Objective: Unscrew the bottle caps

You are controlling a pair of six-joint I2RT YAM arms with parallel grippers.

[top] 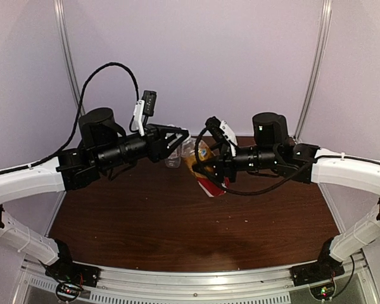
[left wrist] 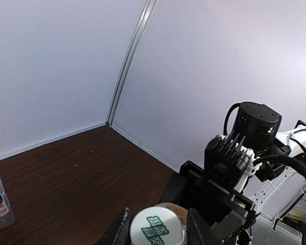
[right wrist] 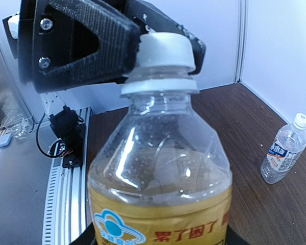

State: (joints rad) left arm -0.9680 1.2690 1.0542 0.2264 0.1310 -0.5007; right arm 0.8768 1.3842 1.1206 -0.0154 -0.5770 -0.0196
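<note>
Yellow label on amber bottle point(right wrist: 158, 173) carries red Chinese characters, 累了困了, plus a blue-white round logo. White cap point(left wrist: 157, 229) has green print on top, unreadable. Right gripper point(top: 206, 166) clamps bottle body above table point(top: 177, 221), long axis tilted, neck toward left gripper point(top: 180, 142), whose fingers open around cap. Clear bottle point(right wrist: 284, 153) stands upright on table, apart, blue-white label too small to read.

The bottle point(right wrist: 158, 148) was clear, glossy plastic. Its cap point(right wrist: 163, 51) was white, matt plastic. The left gripper fingers point(right wrist: 81, 46) were black, rough-textured plastic. The table point(top: 177, 221) was dark, smooth wood-grain with a slight sheen.
</note>
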